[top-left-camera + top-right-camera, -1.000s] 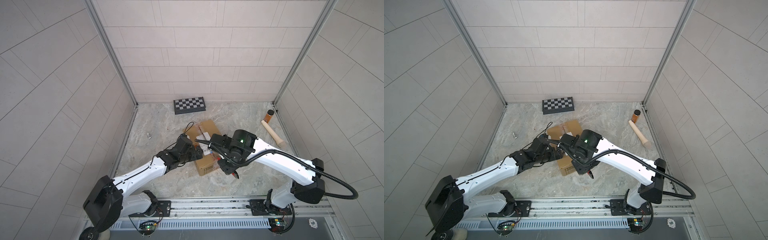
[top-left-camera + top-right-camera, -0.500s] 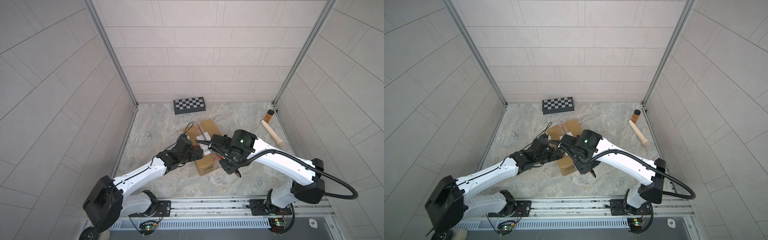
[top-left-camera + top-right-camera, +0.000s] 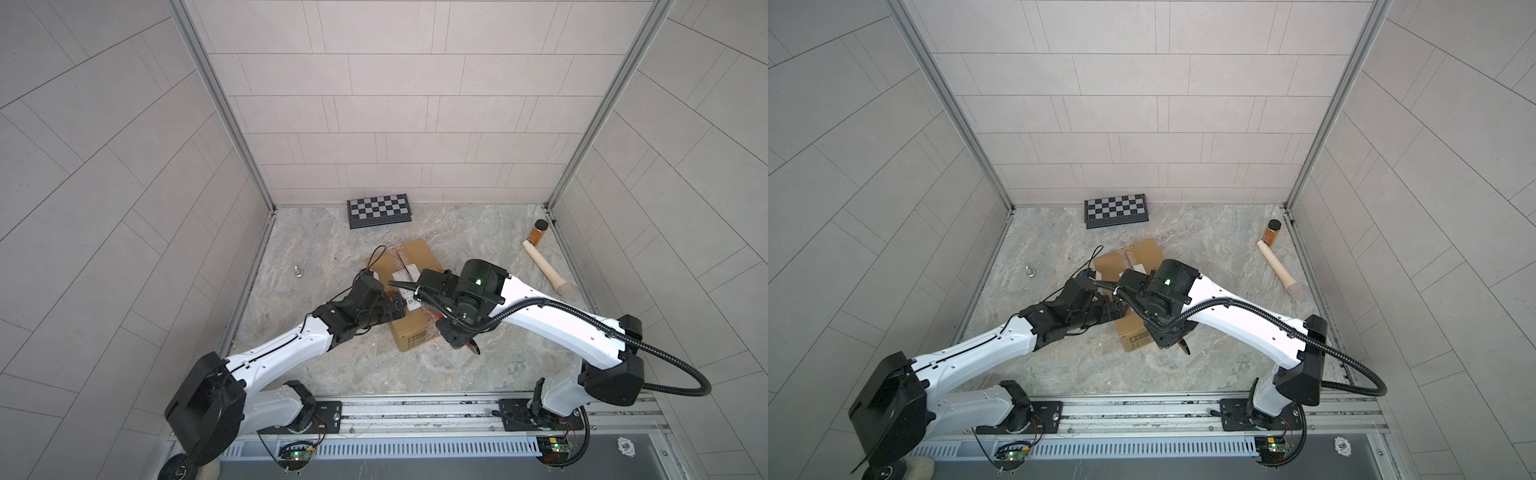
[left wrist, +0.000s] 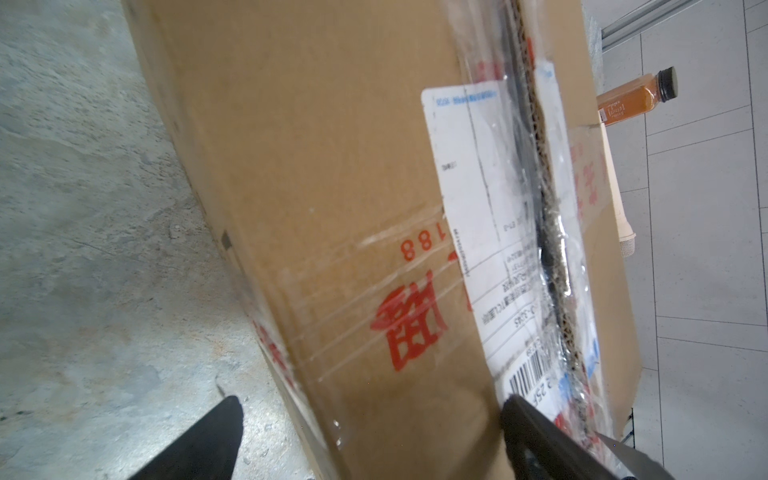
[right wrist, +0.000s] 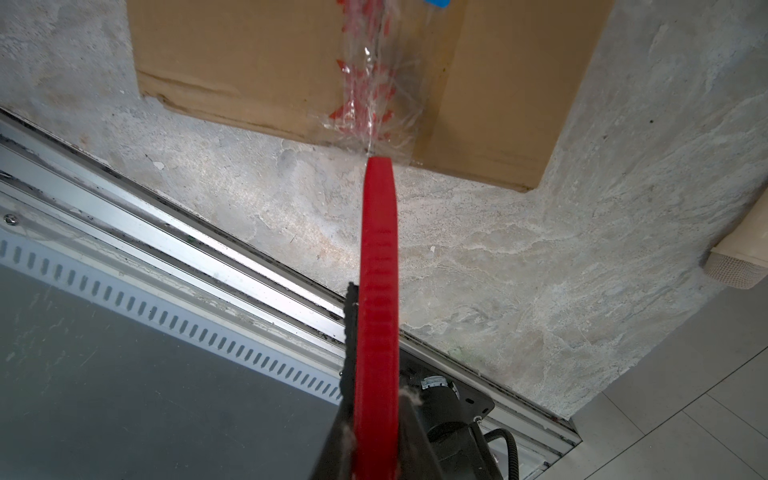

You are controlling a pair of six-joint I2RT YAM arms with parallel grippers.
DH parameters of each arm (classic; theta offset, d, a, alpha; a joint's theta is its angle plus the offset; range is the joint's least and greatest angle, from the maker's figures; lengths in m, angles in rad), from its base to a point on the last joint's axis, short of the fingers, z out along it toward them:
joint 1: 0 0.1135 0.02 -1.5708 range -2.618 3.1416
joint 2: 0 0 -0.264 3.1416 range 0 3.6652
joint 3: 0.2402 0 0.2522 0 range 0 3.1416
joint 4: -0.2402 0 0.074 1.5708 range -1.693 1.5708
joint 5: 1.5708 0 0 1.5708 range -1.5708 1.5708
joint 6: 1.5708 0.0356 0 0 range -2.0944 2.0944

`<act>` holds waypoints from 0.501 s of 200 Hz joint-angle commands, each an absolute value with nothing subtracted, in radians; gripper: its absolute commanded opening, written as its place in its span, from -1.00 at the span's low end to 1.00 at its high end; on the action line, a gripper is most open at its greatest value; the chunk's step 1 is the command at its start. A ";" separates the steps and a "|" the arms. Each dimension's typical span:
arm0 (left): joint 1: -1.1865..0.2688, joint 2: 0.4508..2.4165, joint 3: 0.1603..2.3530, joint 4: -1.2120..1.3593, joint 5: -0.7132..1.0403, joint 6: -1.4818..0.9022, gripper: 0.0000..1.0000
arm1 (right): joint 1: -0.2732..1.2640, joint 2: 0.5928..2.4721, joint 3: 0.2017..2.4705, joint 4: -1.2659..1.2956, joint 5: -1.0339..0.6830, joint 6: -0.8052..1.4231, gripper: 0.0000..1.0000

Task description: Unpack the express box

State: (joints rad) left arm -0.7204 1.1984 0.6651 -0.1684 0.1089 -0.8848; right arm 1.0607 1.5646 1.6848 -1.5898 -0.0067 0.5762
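2 arms stretched in low toward the middle, almost meeting. L gripper [image 3: 395, 309] jaws spread all the way apart. R gripper [image 3: 460, 340] tipped downward, wrist curled under, jaws pinched tight on a red tool [image 5: 378, 270].

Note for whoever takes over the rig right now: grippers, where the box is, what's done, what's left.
Left gripper: open, straddling a top edge of the express box, one finger over the label, one beside the box.
Right gripper: shut on a red cutter, its tip at the tape low on the box's near side.
Box: mid-table, flaps closed.
Done: the top seam tape looks slit.
Left: probably finish the side tape, open the flaps, and take out the contents, which are not visible.
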 commanded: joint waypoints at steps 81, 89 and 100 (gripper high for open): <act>-0.725 1.216 0.594 -0.282 0.089 -0.880 1.00 | 1.068 1.620 1.740 -1.619 0.052 0.561 -1.00; -0.726 1.216 0.594 -0.282 0.089 -0.881 1.00 | 1.070 1.627 1.747 -1.623 0.063 0.561 -1.00; -0.726 1.216 0.594 -0.282 0.089 -0.880 1.00 | 1.069 1.637 1.757 -1.633 0.083 0.563 -1.00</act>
State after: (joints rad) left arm -0.7204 1.1900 0.6437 -0.1398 0.1097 -0.8948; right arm 1.0641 1.6211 1.7210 -1.6051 0.0135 0.5644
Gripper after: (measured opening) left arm 0.997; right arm 0.170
